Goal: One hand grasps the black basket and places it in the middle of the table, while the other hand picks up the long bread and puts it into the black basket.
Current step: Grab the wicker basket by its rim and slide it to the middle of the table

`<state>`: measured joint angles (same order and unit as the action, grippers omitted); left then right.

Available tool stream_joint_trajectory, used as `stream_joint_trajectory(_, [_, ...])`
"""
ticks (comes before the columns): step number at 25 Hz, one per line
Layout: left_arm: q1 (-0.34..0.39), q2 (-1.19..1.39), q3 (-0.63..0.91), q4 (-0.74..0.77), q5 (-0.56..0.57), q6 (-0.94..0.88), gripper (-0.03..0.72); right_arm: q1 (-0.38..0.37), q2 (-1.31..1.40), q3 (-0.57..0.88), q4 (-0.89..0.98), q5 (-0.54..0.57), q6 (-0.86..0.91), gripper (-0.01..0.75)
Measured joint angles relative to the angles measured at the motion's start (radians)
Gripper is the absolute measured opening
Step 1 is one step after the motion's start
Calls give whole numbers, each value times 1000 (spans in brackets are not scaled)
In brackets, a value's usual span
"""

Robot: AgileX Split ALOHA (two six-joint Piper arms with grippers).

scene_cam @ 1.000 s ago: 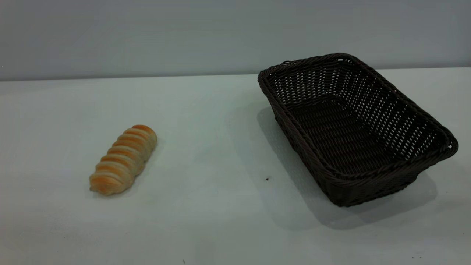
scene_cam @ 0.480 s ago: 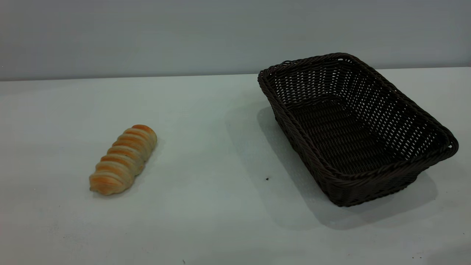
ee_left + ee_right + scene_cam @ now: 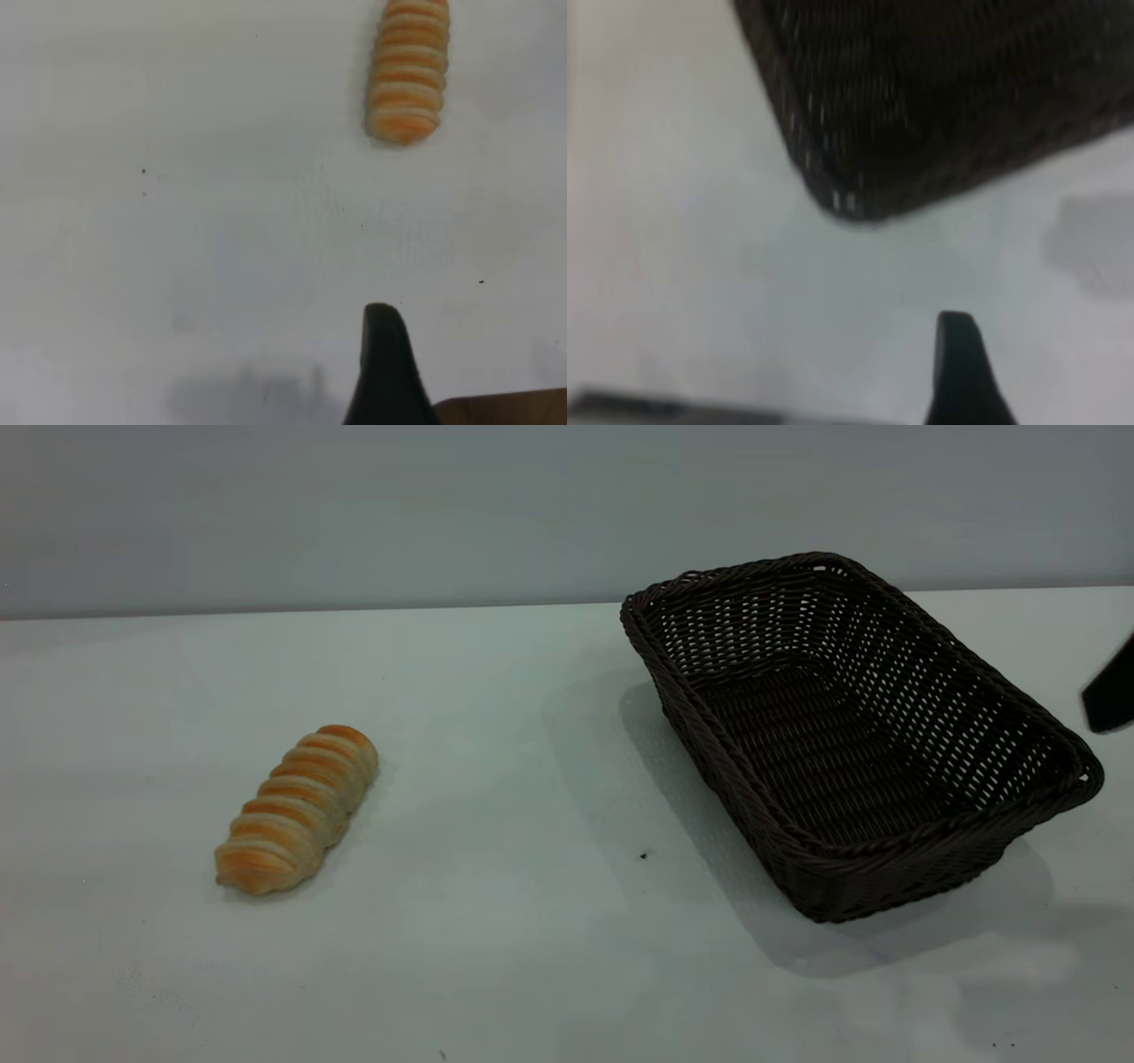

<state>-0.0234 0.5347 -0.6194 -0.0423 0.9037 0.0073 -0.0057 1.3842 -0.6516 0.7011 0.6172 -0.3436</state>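
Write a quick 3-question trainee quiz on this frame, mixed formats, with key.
1. True or false: the long bread already lies inside the black basket.
2. Multiple choice: in the exterior view, where does a gripper enter? A) left edge B) right edge, beside the basket C) above the bread
3. Fill in: the basket holds ____.

Key:
1. False; it lies on the table, apart from the basket.
2. B; the right gripper shows at the right edge.
3. Nothing; only its woven floor shows.
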Motion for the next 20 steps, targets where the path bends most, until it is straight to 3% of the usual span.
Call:
stream_joint_trajectory(4, [0,0,0,0,-2,0,541,0,86,-4,124,-98,-15,553])
stream_joint_trajectory(9, [0,0,0,0,-1,0,541,0,214,-6,258,-179,-19,564])
stream_joint_trajectory(20, [0,0,0,0,9,0,541,0,378,-13,458,-248,-54,565])
